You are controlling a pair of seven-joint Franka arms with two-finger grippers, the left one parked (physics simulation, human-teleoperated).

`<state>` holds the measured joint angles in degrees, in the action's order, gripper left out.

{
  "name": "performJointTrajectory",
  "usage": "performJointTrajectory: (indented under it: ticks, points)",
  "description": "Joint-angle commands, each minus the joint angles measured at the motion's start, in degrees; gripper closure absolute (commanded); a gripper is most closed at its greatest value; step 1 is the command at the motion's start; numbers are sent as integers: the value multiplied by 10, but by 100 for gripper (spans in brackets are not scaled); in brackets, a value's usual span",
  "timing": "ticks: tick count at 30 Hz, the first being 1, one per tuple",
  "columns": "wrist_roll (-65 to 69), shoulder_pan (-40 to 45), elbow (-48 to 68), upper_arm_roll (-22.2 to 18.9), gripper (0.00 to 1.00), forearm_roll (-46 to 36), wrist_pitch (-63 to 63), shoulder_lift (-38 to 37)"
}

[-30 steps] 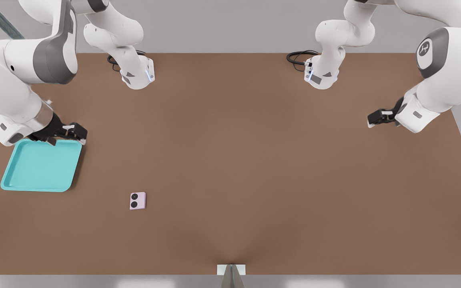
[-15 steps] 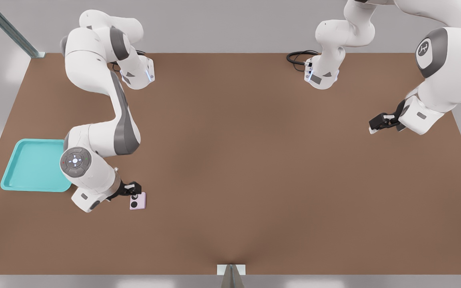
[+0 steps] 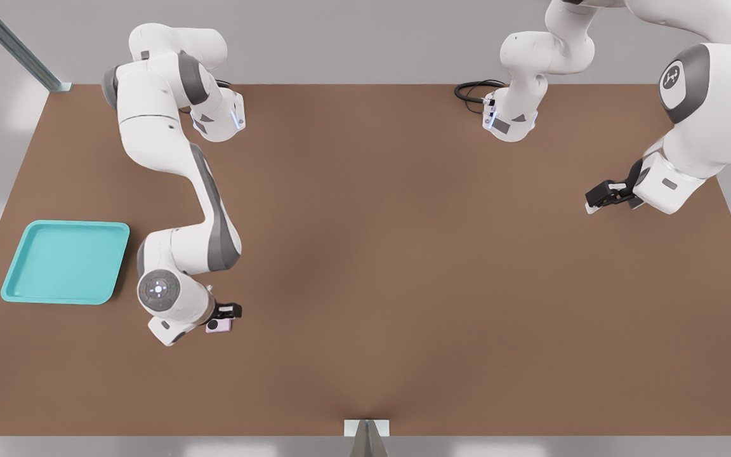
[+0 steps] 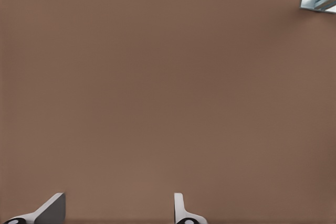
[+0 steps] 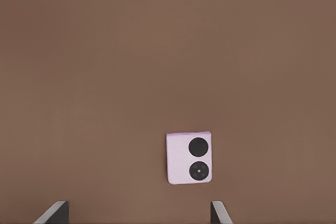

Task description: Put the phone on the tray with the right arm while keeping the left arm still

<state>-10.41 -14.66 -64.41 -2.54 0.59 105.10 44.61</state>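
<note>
Now, in the front view, the right arm (image 3: pixel 178 209) is seen to have swung away from the tray (image 3: pixel 66 261) in the last second and come down over the phone (image 3: pixel 220 325), which lies unmoved near the bench's (image 3: pixel 403 254) front edge, toward the front view's left, and is now partly covered by the gripper (image 3: pixel 227 312). The tray, by the bench's left edge, is left uncovered and holds nothing. The approach is judged nearly finished, with the grasp not yet made.

In the right wrist view, the gripper (image 5: pixel 139 214) is shown wide open and empty; the phone (image 5: pixel 189 158) lies flat ahead of the fingertips (image 5: pixel 55 212), touched by neither.
</note>
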Motion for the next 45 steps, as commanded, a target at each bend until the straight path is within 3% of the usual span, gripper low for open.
performJointTrajectory:
  ticks: [1,5,12,30,45]
  points:
    - [-73,1,-15,0,0,-1,47,-1]
    - [-70,2,-31,-1,0,-1,60,0]
    - [-36,33,-154,-1,0,2,195,-21]
    - [82,25,-147,1,0,-7,198,21]
    - [104,37,-167,-4,0,-9,245,49]
